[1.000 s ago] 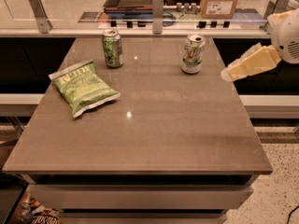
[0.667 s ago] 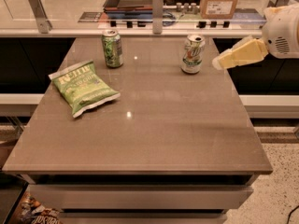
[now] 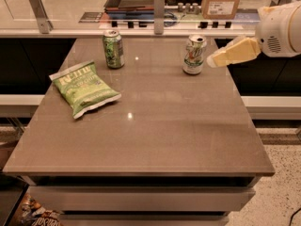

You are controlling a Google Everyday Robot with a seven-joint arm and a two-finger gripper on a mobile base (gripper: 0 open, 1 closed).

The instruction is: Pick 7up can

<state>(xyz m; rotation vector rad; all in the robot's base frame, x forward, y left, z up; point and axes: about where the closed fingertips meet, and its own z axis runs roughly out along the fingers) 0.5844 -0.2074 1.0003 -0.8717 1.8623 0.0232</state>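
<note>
Camera view: 7up can [image 3: 194,54] upright, just beside pincer [image 3: 212,60]; pincer state unclear.

The table [image 3: 141,140] is smooth grey-brown stone or laminate, semi-glossy, with small light glints. The 7up can [image 3: 194,54] is shiny printed metal with a bare silver top. At its 3 o'clock, just beside it, the gripper [image 3: 214,61] looks matt, pale yellow plastic. The green can [image 3: 113,49] at 10 o'clock is glossy metal. The chip bag [image 3: 84,87] is crinkled, glossy film.

Overhead glints on table [image 3: 178,131] — pincer [image 3: 214,60] right
</note>
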